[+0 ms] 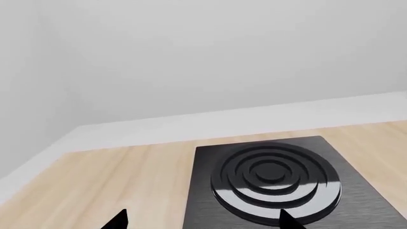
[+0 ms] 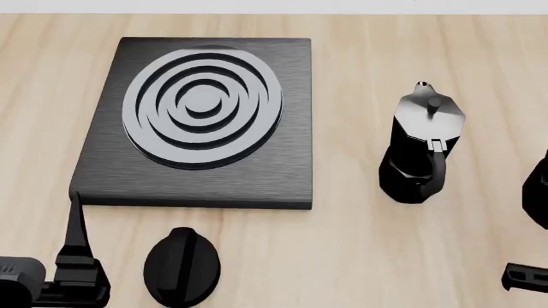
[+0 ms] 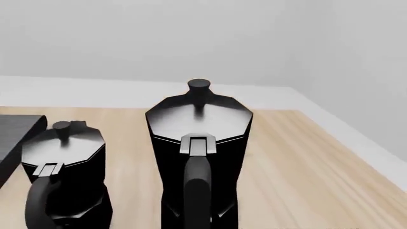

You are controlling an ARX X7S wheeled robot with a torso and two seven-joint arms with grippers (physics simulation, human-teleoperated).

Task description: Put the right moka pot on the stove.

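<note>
Stove [image 2: 256,173] sits on the worktop [image 2: 360,256], burner [image 2: 203,106] bare. Nothing on it yet.

Right pot [image 3: 198,157] stands upright on the worktop, well to the right of the stove. In the head view only a sliver of it shows at the right edge [image 2: 539,196]. Left pot [image 2: 421,147] stands between it and the stove, handle toward the robot. Knob [image 2: 181,264] lies on the worktop in front of the stove.

Right gripper [image 2: 524,277]: only a dark tip shows, low in the head view, nearer the robot than the right pot; fingers absent from its wrist view. Opening can't be told; nothing visibly held. Wrist camera looks straight at the right pot's handle, close.

Left gripper [image 1: 200,220]: finger tips wide apart, nothing between them, near the stove's front.

Progress: pot not grasped or lifted. Judged stage: approach. All remains: grasp, lift, carry past the left pot, set on burner.
</note>
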